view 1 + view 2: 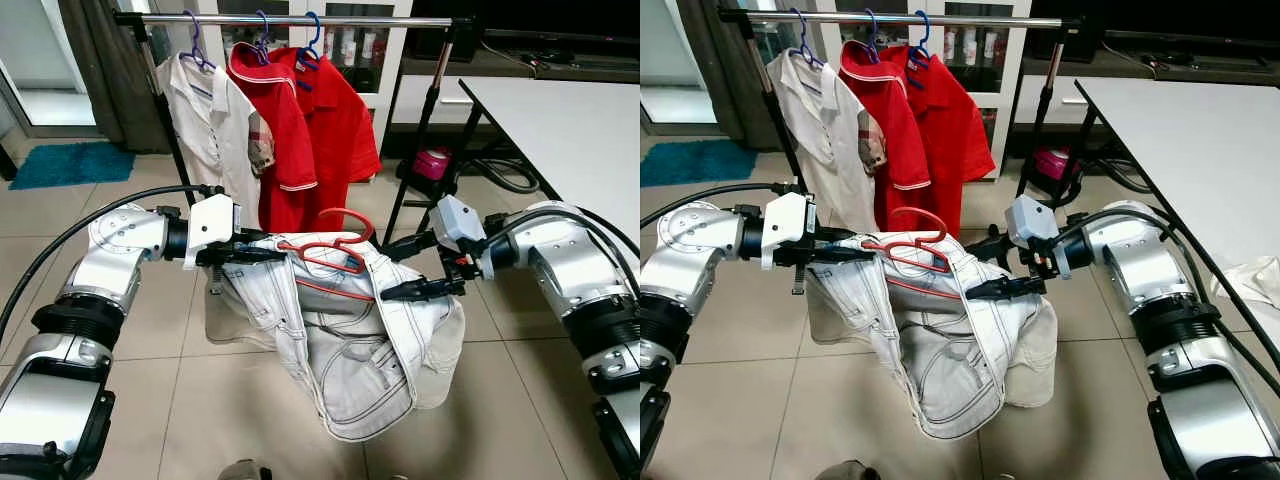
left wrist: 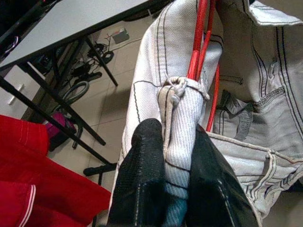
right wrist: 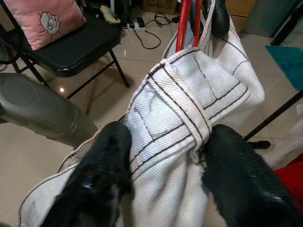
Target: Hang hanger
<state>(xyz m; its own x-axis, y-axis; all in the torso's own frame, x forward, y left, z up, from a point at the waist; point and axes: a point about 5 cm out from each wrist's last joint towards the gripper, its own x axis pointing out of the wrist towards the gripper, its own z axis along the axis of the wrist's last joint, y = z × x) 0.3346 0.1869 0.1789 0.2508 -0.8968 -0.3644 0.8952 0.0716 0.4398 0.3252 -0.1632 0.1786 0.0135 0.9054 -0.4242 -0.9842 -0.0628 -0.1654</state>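
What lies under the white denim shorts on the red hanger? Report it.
Beige floor tiles lie below the white denim shorts, held up by the left gripper, with the right gripper open around the cloth. The draped cloth only partly hides the red wire hanger's lower bar.

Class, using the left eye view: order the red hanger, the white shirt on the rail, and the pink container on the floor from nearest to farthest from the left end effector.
From the left end effector:
1. Red hanger, just beside it on the jeans.
2. White shirt, behind, on the rail.
3. Pink container, far across to the right, on the floor.
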